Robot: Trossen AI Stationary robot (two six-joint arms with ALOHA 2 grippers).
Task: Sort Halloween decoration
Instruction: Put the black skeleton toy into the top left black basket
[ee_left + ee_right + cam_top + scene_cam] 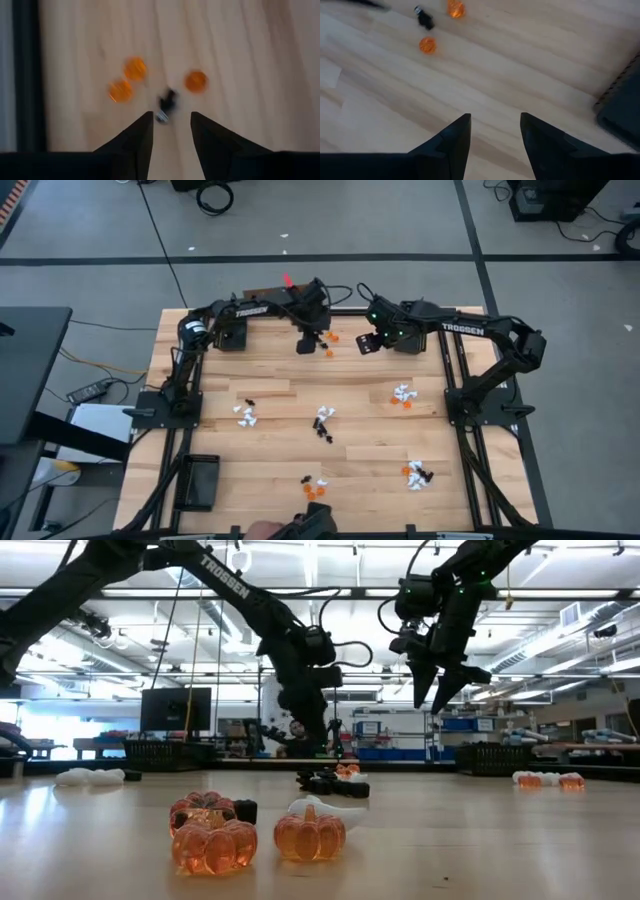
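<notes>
My left end effector [171,131] hangs open over black trinket [167,98] among orange trinkets [134,68], far bench [280,395] edge; descend centred, avoid nudging oranges. Right end effector [495,131] open, waiting nearby

We see a grey floor [90,240] around the wooden table [280,405], crossed by dark tape lines [300,258], with loose black cables [213,196] lying at the far side. To the left of the table stands a dark desk surface [30,370], with a power strip [92,390] on the floor beside it. Looking level across the table, we see a large open hall with long ceiling light strips [560,635], a dark monitor [175,708] at the left and blue shelving [385,740] at the far wall.
</notes>
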